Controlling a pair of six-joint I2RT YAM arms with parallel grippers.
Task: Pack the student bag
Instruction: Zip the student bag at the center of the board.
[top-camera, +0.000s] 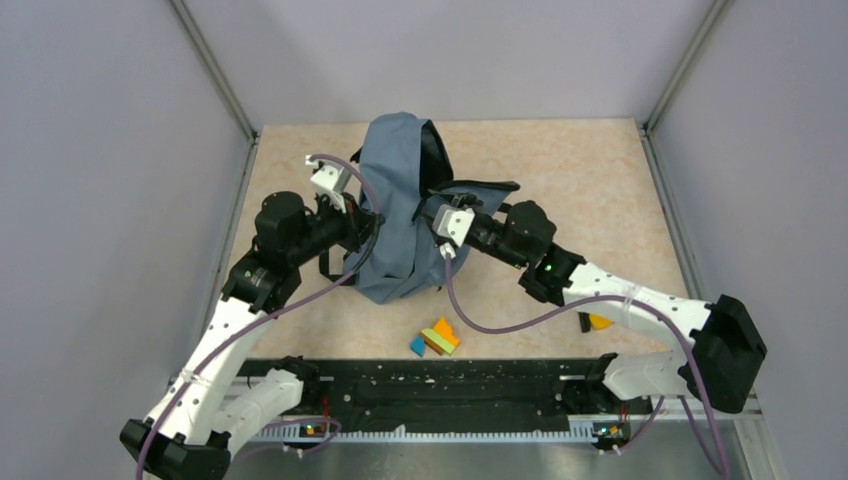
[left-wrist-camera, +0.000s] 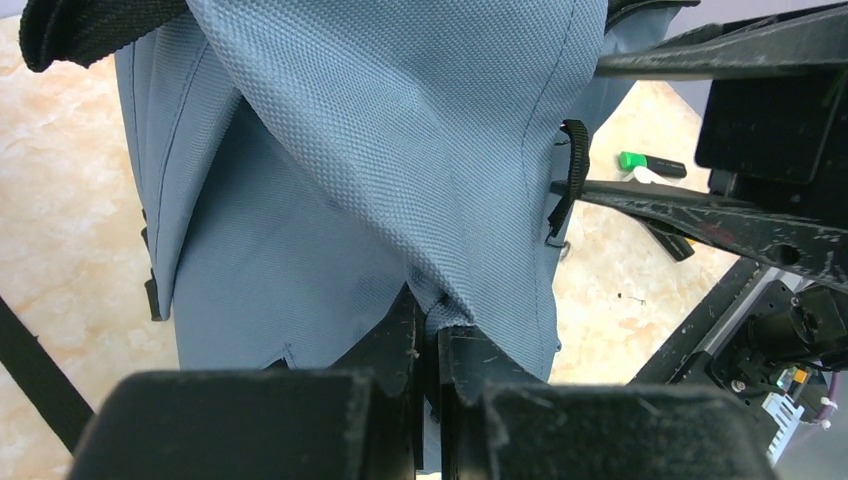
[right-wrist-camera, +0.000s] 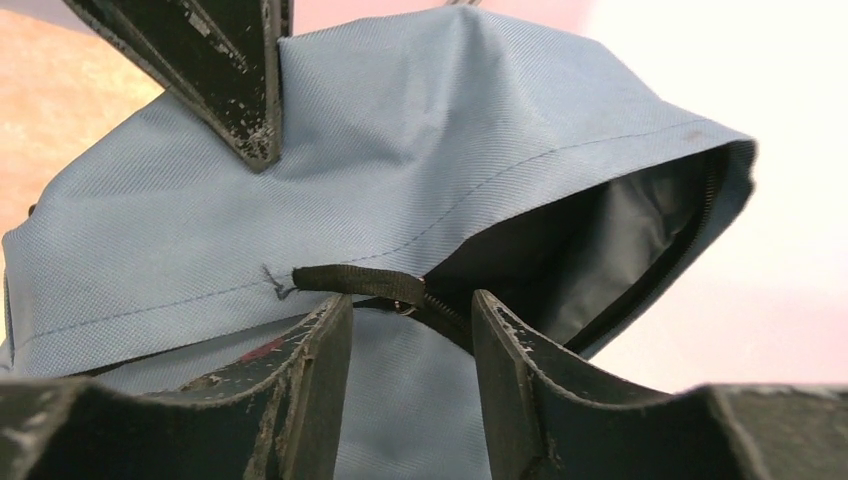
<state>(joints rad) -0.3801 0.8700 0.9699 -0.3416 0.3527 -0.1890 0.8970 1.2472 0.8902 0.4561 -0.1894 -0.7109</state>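
One slate-blue fabric backpack (top-camera: 400, 215) is pinched at nine o'clock by the left gripper (left-wrist-camera: 428, 312); its black webbing tab (right-wrist-camera: 355, 279) could be missed by the spread right gripper (right-wrist-camera: 412, 305) if cloth sags.

Robot lab cell for sure: plain grey walls (top-camera: 100, 150), metal frame posts (top-camera: 215, 70), two arms (top-camera: 215, 340) bolted to the worktop (top-camera: 580, 180).
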